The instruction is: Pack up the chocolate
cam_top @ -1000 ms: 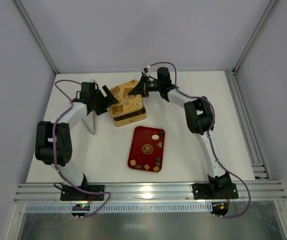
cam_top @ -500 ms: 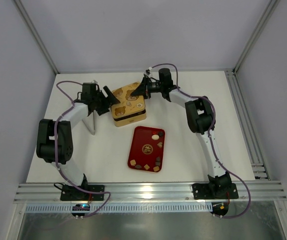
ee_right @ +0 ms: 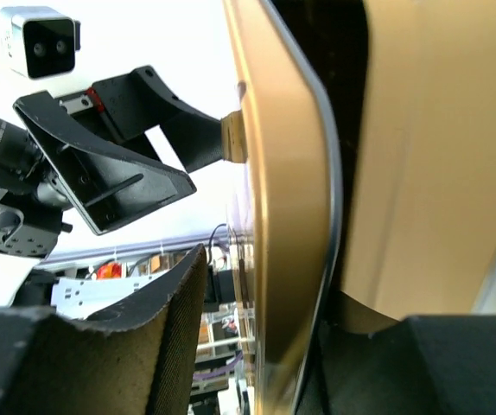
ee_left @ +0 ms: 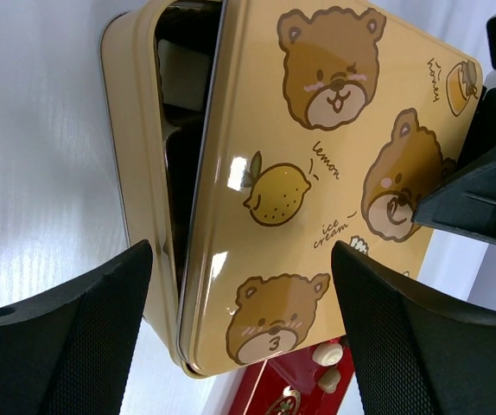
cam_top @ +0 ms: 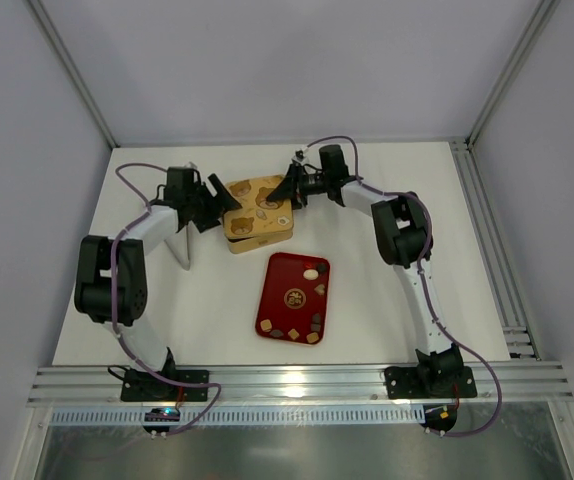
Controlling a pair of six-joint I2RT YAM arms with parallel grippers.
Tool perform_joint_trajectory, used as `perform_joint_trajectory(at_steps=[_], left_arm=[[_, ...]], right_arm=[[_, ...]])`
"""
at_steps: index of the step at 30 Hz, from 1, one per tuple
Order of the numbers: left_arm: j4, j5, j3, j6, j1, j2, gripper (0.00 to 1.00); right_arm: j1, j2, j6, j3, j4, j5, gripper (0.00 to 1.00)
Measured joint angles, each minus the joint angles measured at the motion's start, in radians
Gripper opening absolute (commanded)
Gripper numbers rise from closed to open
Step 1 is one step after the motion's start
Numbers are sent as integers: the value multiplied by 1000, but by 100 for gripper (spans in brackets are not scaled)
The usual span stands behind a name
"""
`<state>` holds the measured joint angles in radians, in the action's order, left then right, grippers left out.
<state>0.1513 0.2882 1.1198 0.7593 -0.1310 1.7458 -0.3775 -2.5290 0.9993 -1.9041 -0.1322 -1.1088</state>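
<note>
Several small chocolates [cam_top: 311, 273], dark brown, tan and cream, lie loose on the red tray [cam_top: 279, 288]; two cream ones show in the left wrist view [ee_left: 326, 354]. The gold box [cam_top: 263, 238] stands behind the tray. Its bear-print lid [cam_top: 257, 203] lies almost flat on it, slightly ajar on the left [ee_left: 317, 173]. My left gripper [cam_top: 210, 200] is open, its fingers [ee_left: 66, 337] straddling the lid's left corner. My right gripper [cam_top: 289, 188] is open around the lid's right edge [ee_right: 282, 216], with a gap at its left finger [ee_right: 101, 346]. The box's inside is hidden.
A thin grey object [cam_top: 180, 248] lies on the white table left of the box. The red tray also shows in the left wrist view [ee_left: 295, 385]. Grey walls stand left, right and behind; a metal rail [cam_top: 287, 380] runs along the near edge.
The lid, held tilted above the box a second ago, has come down nearly flat onto it. Both grippers moved down with it, the right one also outward.
</note>
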Motion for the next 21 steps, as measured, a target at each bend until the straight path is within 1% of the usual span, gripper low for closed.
perform_joint_trajectory(at_steps=[16,21], left_arm=[[2,0,0,-2,-6,13,82],[3,0,0,-4,-6,20,81]], right_arm=[[24,72,-207,11,264,67,47],[26,91,-257,6,340,88,51]])
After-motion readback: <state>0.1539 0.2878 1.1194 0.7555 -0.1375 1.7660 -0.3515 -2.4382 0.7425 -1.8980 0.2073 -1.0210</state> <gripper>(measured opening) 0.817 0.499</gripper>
